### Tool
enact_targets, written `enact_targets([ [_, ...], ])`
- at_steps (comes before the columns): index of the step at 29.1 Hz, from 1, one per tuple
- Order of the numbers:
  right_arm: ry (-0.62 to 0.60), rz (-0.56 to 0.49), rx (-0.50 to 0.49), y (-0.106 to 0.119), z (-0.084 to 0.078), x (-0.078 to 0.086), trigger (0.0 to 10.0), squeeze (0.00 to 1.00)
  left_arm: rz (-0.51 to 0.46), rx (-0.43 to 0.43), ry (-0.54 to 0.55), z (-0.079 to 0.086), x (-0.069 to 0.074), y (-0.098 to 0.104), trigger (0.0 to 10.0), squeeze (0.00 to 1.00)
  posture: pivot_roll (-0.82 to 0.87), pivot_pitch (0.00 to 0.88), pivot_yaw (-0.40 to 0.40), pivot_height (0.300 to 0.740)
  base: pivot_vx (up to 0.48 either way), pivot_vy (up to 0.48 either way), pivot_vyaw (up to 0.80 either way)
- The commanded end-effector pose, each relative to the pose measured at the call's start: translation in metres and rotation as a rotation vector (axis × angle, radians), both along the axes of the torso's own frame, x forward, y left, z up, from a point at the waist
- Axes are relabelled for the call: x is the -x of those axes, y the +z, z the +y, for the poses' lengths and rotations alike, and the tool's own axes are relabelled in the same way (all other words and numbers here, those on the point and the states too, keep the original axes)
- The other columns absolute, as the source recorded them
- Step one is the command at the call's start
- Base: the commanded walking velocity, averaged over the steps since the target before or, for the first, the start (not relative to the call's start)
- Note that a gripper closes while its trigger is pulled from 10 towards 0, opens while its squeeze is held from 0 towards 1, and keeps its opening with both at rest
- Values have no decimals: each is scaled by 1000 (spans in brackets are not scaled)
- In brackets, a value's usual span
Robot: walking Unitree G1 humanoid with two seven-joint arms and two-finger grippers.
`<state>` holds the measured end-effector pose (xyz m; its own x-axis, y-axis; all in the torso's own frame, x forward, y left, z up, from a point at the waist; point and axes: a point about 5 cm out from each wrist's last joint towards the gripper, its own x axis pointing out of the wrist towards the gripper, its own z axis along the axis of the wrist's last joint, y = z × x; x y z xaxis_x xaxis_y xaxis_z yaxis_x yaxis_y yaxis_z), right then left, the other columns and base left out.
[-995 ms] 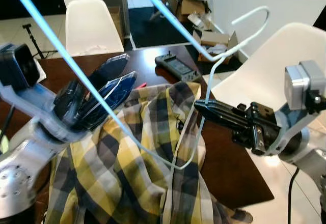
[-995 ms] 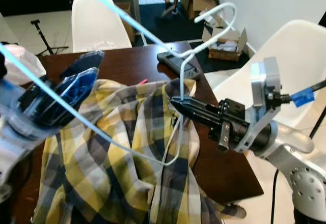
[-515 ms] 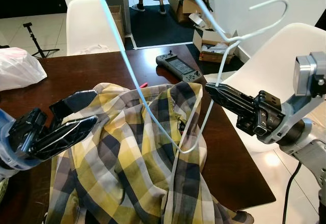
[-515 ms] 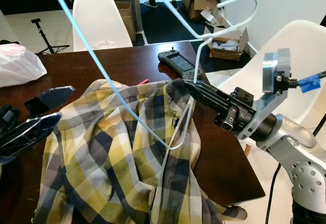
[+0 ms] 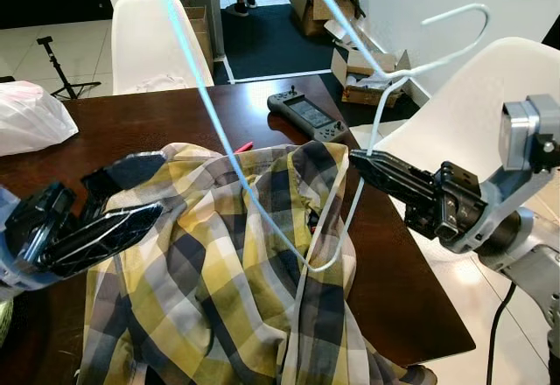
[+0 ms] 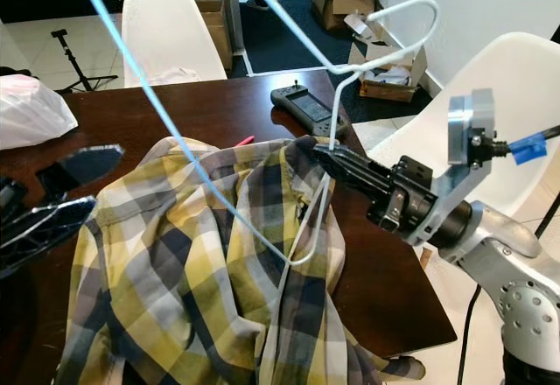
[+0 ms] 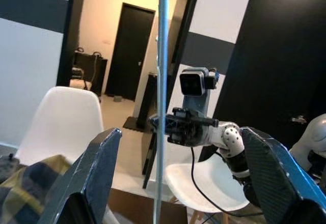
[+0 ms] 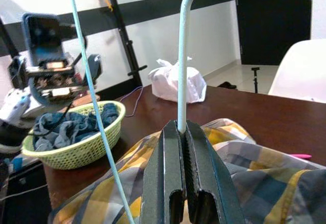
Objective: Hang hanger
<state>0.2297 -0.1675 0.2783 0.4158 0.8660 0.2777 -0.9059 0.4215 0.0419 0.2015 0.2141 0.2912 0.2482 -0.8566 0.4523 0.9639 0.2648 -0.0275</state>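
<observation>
My right gripper (image 5: 357,158) is clamped on the thin pale wire hanger (image 5: 378,109), just below its hook, holding it above the yellow plaid shirt (image 5: 219,280) spread on the dark table (image 5: 402,297). The hanger's long arms slant up and leftward. My left gripper (image 5: 131,197) hovers with fingers spread over the shirt's left edge, grasping nothing.

Silver arms, long black ribbed fingers (image 8: 201,168), grey wrist camera block (image 5: 528,136).

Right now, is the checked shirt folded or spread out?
Spread out, rumpled: the checked shirt lies loosely across the table, unfolded.
</observation>
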Motion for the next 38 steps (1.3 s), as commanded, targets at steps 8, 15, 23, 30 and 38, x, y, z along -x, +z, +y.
enact_targets([
  [8,75,5,10,-3,14,8,10000,0,17,-7,26,-1,-11,0,10000,0,16,150,6,740,0,0,0],
  [15,98,14,7,-5,19,10,10000,0,70,-37,95,-2,-22,-10,10000,0,19,148,7,740,0,0,0],
  [23,113,17,8,-7,24,12,10000,0,78,-32,70,-11,-23,-10,10000,0,20,144,10,740,0,0,0],
  [30,102,26,14,-9,26,10,10000,0,47,-33,-52,-21,-10,-6,10000,0,20,147,9,740,0,0,0],
  [38,78,15,-21,-4,22,7,10000,0,64,-89,-58,-16,-5,-11,10000,0,21,149,10,740,0,0,0],
])
